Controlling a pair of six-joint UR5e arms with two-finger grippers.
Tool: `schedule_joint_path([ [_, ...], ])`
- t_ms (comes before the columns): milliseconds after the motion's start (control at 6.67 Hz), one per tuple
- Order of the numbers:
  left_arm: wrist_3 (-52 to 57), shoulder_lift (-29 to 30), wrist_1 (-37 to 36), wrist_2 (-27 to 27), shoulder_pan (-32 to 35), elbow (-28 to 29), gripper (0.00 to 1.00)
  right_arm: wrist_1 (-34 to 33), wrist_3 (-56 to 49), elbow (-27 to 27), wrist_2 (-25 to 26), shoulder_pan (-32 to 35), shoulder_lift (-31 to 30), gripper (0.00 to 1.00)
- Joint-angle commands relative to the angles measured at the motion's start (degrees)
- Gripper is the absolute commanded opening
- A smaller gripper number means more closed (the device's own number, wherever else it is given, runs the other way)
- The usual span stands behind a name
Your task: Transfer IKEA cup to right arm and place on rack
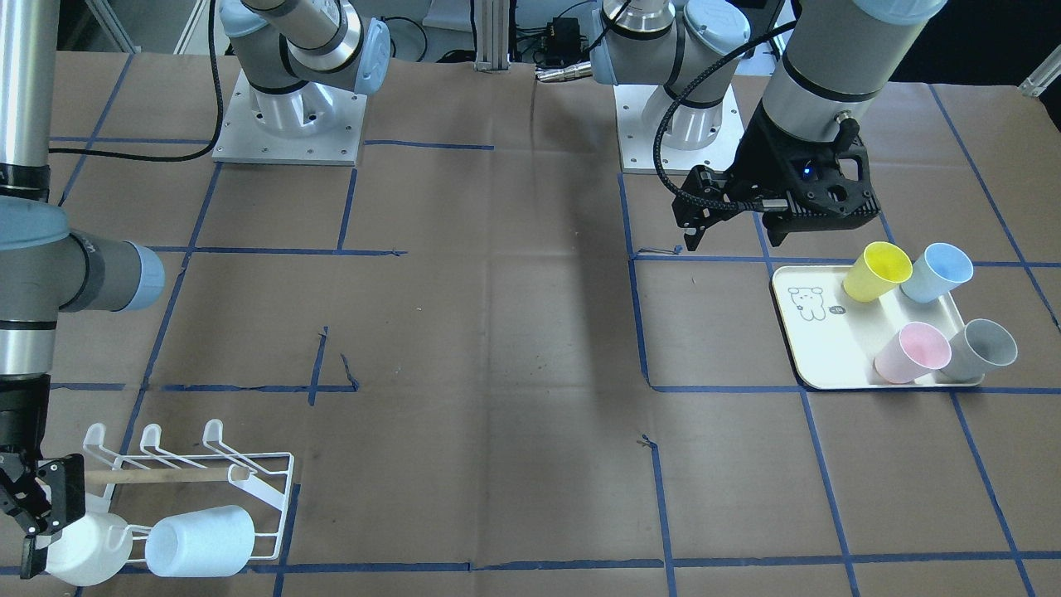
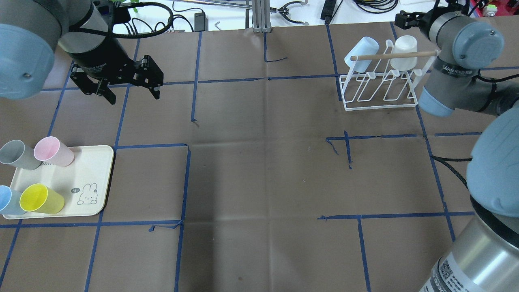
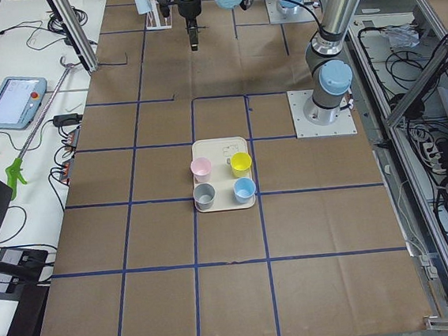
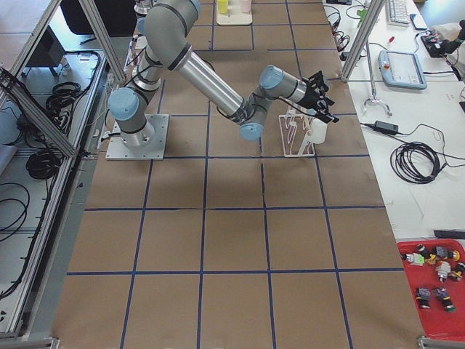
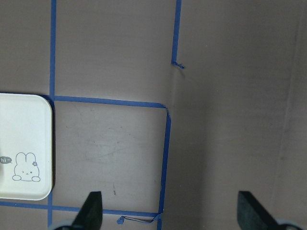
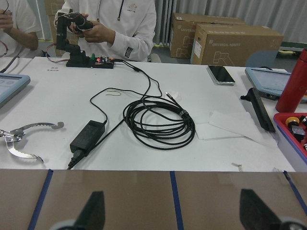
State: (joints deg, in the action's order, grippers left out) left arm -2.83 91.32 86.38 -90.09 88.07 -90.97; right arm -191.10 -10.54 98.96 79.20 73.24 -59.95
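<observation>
The white wire rack (image 1: 249,489) with its wooden dowel stands at the table's far right in the overhead view (image 2: 381,97). A white cup (image 1: 83,547) (image 2: 405,52) and a pale blue cup (image 1: 199,541) (image 2: 362,48) hang tilted on its prongs. My right gripper (image 1: 37,518) (image 2: 409,18) is open and empty, just beyond the white cup; its wrist view (image 6: 172,211) shows nothing between the fingers. My left gripper (image 2: 125,87) (image 1: 733,236) is open and empty, above the table past the cream tray (image 2: 101,178).
The cream tray (image 1: 821,348) holds yellow (image 1: 874,269), blue (image 1: 937,272), pink (image 1: 912,352) and grey (image 1: 982,348) cups. Both arm bases stand at the robot's table edge. A bench with cables and people lies beyond the rack side.
</observation>
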Motion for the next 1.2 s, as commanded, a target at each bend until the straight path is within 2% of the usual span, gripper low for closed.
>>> schedule_joint_path([
  [0, -0.1, 0.0, 0.0, -0.1, 0.0, 0.0, 1.00, 9.3, -0.1, -0.4, 0.1, 0.6, -6.5, 1.00],
  [450, -0.2, 0.0, 0.0, 0.0, 0.1, 0.1, 1.00, 27.1, 0.2, -1.5, 0.7, 5.9, -12.2, 1.00],
  [600, -0.2, 0.0, 0.0, 0.0, 0.1, 0.1, 1.00, 37.7, 0.4, -3.0, 1.0, 7.5, -15.6, 1.00],
  [900, -0.2, 0.0, -0.1, 0.0, 0.1, 0.1, 1.00, 56.5, 3.9, -3.1, 5.7, 10.1, -22.5, 1.00],
  [1050, -0.2, 0.0, 0.0, 0.0, 0.1, 0.1, 1.00, 67.5, 5.5, -3.0, 6.0, 10.8, -26.9, 1.00],
])
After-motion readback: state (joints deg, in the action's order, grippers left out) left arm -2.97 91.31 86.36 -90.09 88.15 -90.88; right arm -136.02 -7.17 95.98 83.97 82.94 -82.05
